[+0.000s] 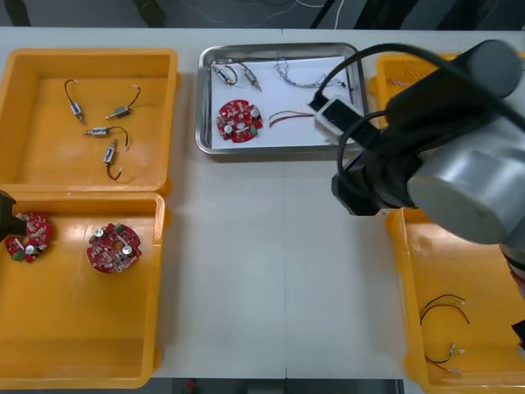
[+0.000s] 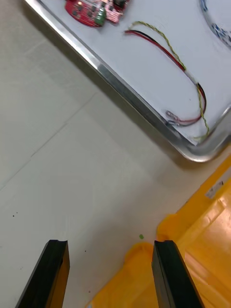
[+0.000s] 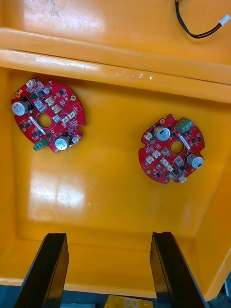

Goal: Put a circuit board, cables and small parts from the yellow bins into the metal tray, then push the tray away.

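Both wide open, holding nothing: right gripper (image 2: 109, 246), left gripper (image 3: 108, 237).
Right hangs near the shiny metal tray (image 2: 120, 91) corner; left hovers over two round red circuit boards (image 3: 48, 114) (image 3: 172, 148).

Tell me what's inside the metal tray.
One board, two small metal parts, a blue-white cable and a red-yellow cable. The right arm covers the tray's near right corner from the front; the right tool, open, hangs beside it. The left tool hovers over a bin.

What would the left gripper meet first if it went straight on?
Likely the bare floor of the yellow bin, between one circuit board and the other; the left gripper, open, lines up with neither. Depth is uncertain.
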`<act>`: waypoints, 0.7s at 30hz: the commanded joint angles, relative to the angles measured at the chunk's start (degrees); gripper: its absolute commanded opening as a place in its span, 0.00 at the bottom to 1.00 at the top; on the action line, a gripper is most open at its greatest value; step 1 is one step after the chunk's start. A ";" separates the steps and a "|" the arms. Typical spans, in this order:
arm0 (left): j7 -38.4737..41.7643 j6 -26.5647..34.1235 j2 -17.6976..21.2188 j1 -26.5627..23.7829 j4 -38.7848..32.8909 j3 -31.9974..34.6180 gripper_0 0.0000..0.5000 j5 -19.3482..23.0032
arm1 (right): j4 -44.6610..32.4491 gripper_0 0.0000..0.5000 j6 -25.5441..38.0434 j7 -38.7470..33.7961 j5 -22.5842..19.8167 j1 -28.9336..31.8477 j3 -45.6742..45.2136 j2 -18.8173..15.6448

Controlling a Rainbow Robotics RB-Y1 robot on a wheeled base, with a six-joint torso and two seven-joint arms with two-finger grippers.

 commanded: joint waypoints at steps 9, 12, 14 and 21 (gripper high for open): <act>-2.77 -0.58 -0.55 1.00 -1.41 1.67 1.00 -0.52 | -1.93 1.00 0.19 -3.58 -9.26 11.24 -24.77 -4.01; -2.77 -0.58 -0.55 1.00 -1.41 1.67 1.00 -0.52 | -1.93 1.00 0.19 -3.85 -9.52 13.70 -28.03 -5.50; -2.77 -0.58 -0.55 1.00 -1.41 1.67 1.00 -0.52 | -1.67 1.00 0.19 -4.02 -9.87 15.37 -30.40 -6.47; -2.77 -0.58 -0.55 1.00 -1.41 1.67 1.00 -0.52 | 2.73 1.00 0.19 -3.93 -11.80 18.36 -37.17 -7.00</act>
